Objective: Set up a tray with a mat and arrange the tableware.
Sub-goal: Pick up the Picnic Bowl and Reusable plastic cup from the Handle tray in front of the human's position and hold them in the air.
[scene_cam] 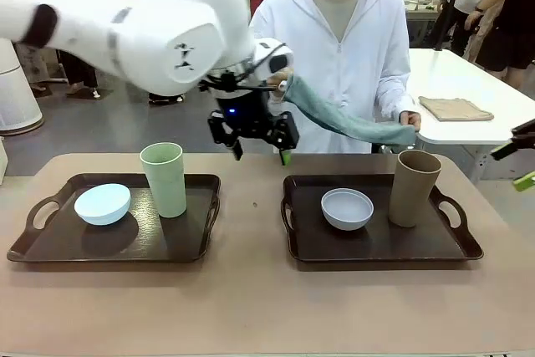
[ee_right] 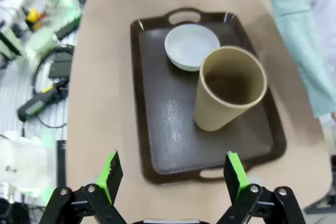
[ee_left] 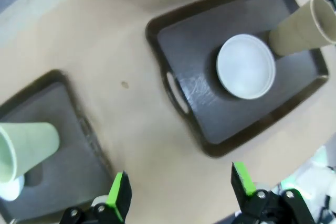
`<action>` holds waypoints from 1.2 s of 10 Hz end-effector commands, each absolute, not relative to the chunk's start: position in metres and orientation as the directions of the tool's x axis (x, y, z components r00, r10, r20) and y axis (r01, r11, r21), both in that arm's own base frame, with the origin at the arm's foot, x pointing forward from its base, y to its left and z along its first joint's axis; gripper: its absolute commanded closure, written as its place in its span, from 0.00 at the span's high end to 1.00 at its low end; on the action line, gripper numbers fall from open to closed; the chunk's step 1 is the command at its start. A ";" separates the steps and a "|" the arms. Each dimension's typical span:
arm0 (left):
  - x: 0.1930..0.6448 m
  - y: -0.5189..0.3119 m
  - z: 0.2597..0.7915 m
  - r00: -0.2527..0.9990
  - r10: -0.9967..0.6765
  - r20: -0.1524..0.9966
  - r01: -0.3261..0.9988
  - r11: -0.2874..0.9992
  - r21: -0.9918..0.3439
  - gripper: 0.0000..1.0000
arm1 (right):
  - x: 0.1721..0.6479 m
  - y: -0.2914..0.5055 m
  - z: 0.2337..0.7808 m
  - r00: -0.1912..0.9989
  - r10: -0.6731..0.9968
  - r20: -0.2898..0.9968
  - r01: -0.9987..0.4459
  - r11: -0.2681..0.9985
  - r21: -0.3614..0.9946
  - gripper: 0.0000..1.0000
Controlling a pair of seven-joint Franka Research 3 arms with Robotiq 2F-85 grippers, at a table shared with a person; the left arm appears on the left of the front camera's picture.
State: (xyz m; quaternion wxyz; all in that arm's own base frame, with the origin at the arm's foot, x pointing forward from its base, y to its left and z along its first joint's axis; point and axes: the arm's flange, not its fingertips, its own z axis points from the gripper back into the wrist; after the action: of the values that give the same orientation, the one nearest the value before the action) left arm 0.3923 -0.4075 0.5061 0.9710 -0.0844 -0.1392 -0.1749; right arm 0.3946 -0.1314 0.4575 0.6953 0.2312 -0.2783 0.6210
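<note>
My left claw [scene_cam: 261, 152] hangs released; the mat [scene_cam: 347, 119] stretches left to right just beyond it, left end nearest.

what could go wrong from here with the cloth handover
1. The open left claw hangs close to the person's hand on the teal cloth; closing might nip fingers or miss the cloth.
2. The cloth droops near the tall brown cup; dragging it across could tip that cup onto the greyish-white bowl.
</note>
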 end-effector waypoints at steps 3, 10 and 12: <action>0.422 -0.474 0.497 0.911 -0.303 0.279 0.326 0.944 -0.039 1.00 | 0.419 -0.111 0.447 -0.024 0.751 0.660 -0.995 0.047 -0.090 1.00; 0.443 -0.530 0.438 0.929 -0.255 0.269 0.278 0.959 -0.049 1.00 | 0.442 -0.122 0.412 0.055 0.691 0.721 -0.995 0.097 -0.017 1.00; 0.436 -0.518 0.437 0.919 -0.310 0.245 0.332 0.941 -0.057 1.00 | 0.434 -0.117 0.410 0.076 0.721 0.688 -0.995 0.101 0.004 1.00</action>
State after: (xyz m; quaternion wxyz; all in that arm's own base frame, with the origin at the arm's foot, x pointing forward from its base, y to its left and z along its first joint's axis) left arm 0.4415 -0.5228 0.4305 0.9804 -0.0494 -0.1150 -0.1524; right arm 0.4368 -0.1200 0.4099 0.6954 0.2544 -0.2872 0.6076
